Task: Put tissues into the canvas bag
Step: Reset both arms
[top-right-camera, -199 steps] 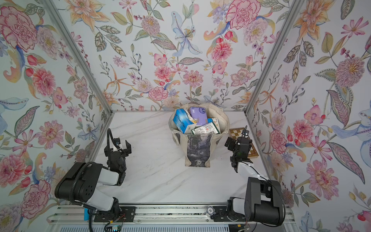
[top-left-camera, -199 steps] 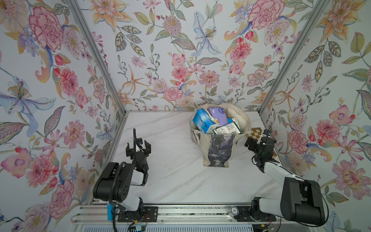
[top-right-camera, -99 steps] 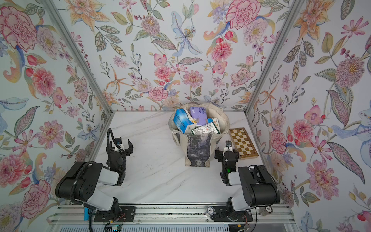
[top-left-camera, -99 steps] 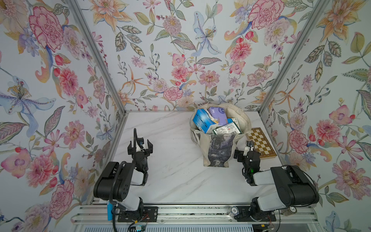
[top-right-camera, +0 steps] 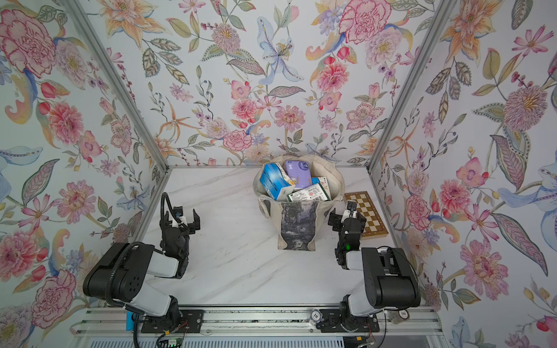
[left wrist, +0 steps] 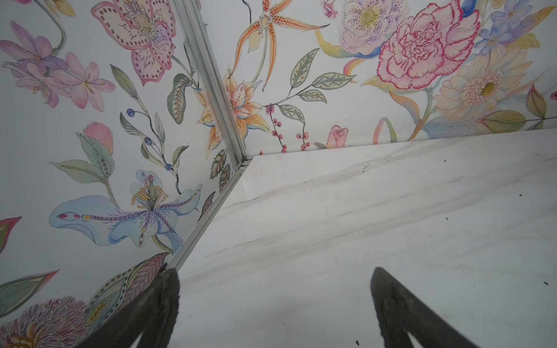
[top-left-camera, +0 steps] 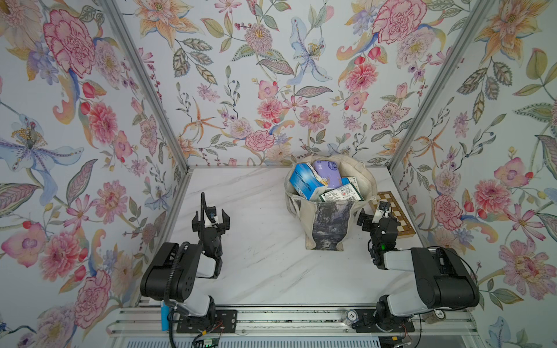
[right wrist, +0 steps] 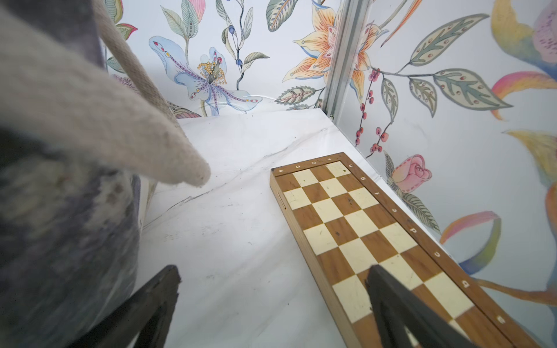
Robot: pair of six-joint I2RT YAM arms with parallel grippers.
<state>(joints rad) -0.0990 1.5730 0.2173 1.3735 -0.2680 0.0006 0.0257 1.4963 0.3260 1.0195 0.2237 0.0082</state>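
The cream canvas bag (top-left-camera: 328, 224) (top-right-camera: 297, 226) stands upright at the back of the marble table, its dark printed picture facing the front. Tissues fill its mouth: a blue pack (top-left-camera: 303, 180) (top-right-camera: 272, 180), a lilac pack (top-left-camera: 327, 170) (top-right-camera: 297, 170) and a green-white pack (top-left-camera: 340, 194) (top-right-camera: 309, 194). My left gripper (top-left-camera: 211, 217) (top-right-camera: 180, 218) (left wrist: 272, 271) hangs open and empty over bare table near the left wall. Just right of the bag, my right gripper (top-left-camera: 372, 211) (top-right-camera: 342, 211) (right wrist: 272, 269) is open and empty. The bag's cloth (right wrist: 60, 120) looms beside it.
A wooden chessboard (top-left-camera: 404, 226) (top-right-camera: 369, 214) (right wrist: 361, 217) lies flat along the right wall, right of my right gripper. Floral walls enclose the table on three sides. A metal rail (top-left-camera: 271, 316) runs along the front edge.
The right arm has swung left off the chessboard and folded back, so its gripper now sits between bag and board. The left arm has hardly moved.
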